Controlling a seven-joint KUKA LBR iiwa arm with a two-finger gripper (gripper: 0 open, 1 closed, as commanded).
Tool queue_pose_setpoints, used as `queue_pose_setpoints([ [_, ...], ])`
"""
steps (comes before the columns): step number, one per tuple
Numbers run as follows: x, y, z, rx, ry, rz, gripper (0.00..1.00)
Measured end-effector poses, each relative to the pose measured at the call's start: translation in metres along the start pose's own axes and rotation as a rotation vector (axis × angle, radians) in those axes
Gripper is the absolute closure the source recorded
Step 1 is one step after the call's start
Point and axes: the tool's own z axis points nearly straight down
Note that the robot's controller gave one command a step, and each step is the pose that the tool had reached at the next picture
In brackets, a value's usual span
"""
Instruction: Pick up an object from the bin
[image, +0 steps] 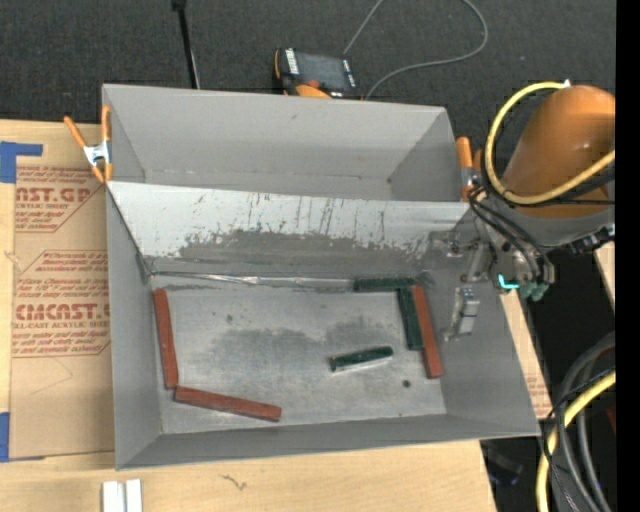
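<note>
Grey metal bin (300, 130), sloped walls, floor scuffed and mostly bare. Arm (560, 140) w/ orange cover sits over the bin's right rim. Its jaws hang above the right wall, just off the floor's right edge. Can't tell from here whether the jaws are spread or pressed together. I see nothing betw. them.

Loose things, long to short:
- left red-brown bar (165, 340), along the floor's left edge.
- front red-brown bar (228, 403), near the front-left corner, slightly skewed.
- right red-brown bar (427, 335), along the right edge.
- upright green bar (409, 318), touching or just beside the right red-brown bar on its inner side.
- back green bar (385, 285), along the back edge, its end near the top of the upright green one.
- short green piece (362, 358), alone towards the floor's centre-right.

Nearest the jaws is the right-edge pair, so I'd treat the right red-brown bar as the likely pick.

My read on handling: stiff, light, flat, prob. smooth-sided, so it should hold shape but may pivot if gripped off-centre. I'd take it mid-length, across the narrow width. Snag: wall on one side, green bar on the other, so little room. The short green piece is the freer alt.
</note>
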Motion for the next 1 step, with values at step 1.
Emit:
queue_pose_setpoints([
  [1,0.0467,0.0562,0.136,-0.002,0.004,-0.165,0.0],
])
